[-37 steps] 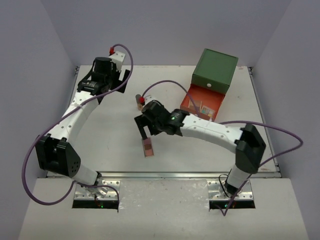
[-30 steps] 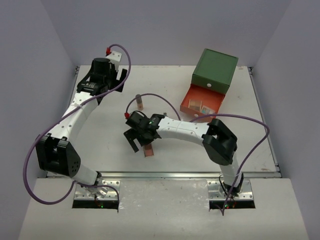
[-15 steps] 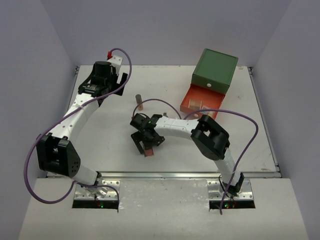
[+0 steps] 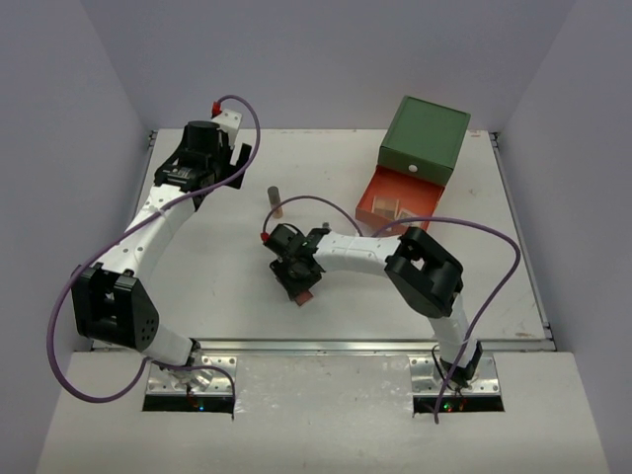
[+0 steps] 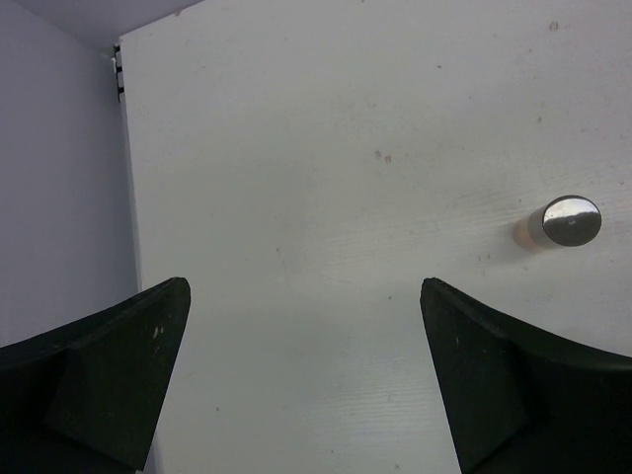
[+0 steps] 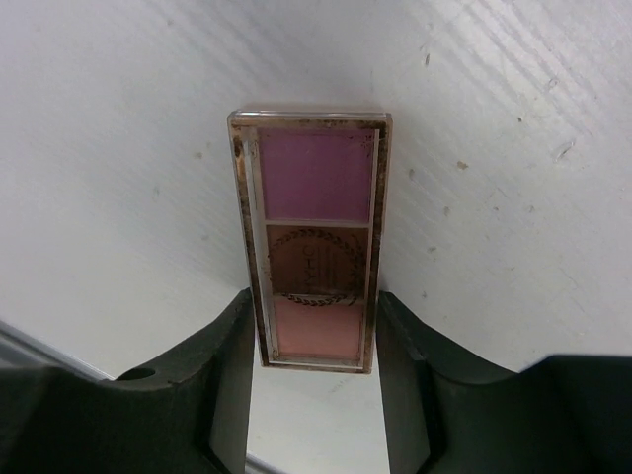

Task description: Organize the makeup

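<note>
A flat pink-brown palette [image 6: 314,247] lies on the white table, lengthwise between my right gripper's [image 6: 314,306] two black fingers. Both fingers press against its long sides near its lower end. From above, the palette [image 4: 303,294] sticks out just below the right gripper [image 4: 299,279] at the table's middle. A tan cylindrical tube [image 4: 276,202] with a shiny cap stands upright behind it; the left wrist view shows that tube [image 5: 571,220] off to the right. My left gripper [image 5: 306,296] hangs open over bare table at the back left [image 4: 225,158].
The green drawer box [image 4: 427,136] stands at the back right. Its orange drawer [image 4: 375,196] is pulled out, with a few small makeup items [image 4: 397,209] inside. The side walls close in on both table edges.
My right gripper came down over the palette and its fingers closed in from wide open onto the palette's sides. The left arm has hardly moved.
</note>
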`<control>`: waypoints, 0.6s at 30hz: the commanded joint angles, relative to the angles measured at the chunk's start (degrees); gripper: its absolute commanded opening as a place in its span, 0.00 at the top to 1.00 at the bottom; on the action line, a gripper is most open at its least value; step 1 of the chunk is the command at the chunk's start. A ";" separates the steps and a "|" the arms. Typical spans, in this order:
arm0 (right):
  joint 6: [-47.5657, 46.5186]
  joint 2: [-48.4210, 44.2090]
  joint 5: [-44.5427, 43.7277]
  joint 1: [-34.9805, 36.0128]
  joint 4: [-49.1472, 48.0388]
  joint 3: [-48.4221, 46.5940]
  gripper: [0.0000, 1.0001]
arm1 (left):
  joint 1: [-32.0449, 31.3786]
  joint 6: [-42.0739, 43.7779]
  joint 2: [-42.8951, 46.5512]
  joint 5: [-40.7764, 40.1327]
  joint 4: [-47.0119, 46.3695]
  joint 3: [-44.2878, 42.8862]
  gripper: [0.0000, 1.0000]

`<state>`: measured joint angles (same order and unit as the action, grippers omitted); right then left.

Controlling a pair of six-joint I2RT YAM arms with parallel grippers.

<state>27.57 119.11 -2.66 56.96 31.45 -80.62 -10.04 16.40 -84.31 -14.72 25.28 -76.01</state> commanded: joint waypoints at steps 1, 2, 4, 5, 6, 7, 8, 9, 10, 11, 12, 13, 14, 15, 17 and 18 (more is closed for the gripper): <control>-12.39 -6.74 0.69 0.70 -3.52 4.24 1.00 | 0.02 0.30 1.96 -0.74 -2.80 -0.02 0.00; -15.31 -9.47 1.17 0.64 -4.80 4.78 1.00 | 0.02 0.35 1.96 -0.81 -2.84 -0.07 0.00; -20.75 -14.86 2.04 0.68 -6.92 5.49 1.00 | 0.02 0.47 1.96 -0.84 -2.87 -0.12 0.00; -22.51 -16.88 2.03 0.61 -7.55 5.64 1.00 | 0.02 0.48 1.97 -0.84 -2.86 -0.19 0.00; -25.16 -19.83 1.96 0.61 -8.38 5.56 1.00 | 0.02 0.56 2.04 -0.84 -2.79 -0.19 0.00; -26.14 -21.28 1.62 0.49 -8.41 4.90 1.00 | 0.02 0.64 2.05 -0.88 -2.78 -0.19 0.00; -27.05 -22.67 1.28 0.36 -8.42 4.21 1.00 | 0.02 0.73 2.05 -0.92 -2.78 -0.19 0.00; -29.27 -23.81 0.85 0.19 -8.42 4.15 1.00 | 0.02 0.74 1.97 -0.93 -2.86 -0.19 0.00; -31.14 -25.79 -0.28 -0.45 -8.34 3.37 1.00 | 0.02 0.74 2.04 -1.08 -2.87 -0.12 0.00; -31.96 -26.95 -0.50 -0.99 -8.33 2.97 1.00 | 0.02 0.74 2.12 -1.10 -2.80 -0.18 0.00; -33.11 -27.92 -0.43 -2.57 -7.80 2.24 1.00 | 0.02 0.81 2.14 -1.18 -2.86 -0.19 0.00; -33.92 -28.91 -0.78 -3.71 -7.29 1.70 1.00 | 0.02 0.86 2.14 -1.19 -2.87 -0.19 0.00; -34.68 -29.91 -1.20 -4.76 -6.79 1.20 1.00 | 0.02 0.90 2.14 -1.19 -2.87 -0.19 0.00; -36.46 -30.65 -2.16 -7.05 -6.42 1.08 1.00 | 0.02 0.91 2.20 -1.19 -2.87 -0.13 0.00; -39.43 -31.75 -6.23 -10.76 -6.25 1.22 1.00 | 0.02 0.97 2.22 -1.19 -2.87 -0.11 0.00; -41.51 -31.86 -8.26 -13.74 -6.28 1.02 1.00 | 0.02 1.00 2.16 -1.07 -2.87 -0.05 0.00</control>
<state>-5.42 88.49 -3.28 50.62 25.21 -78.25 -10.04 16.96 -84.30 -15.34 24.99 -76.01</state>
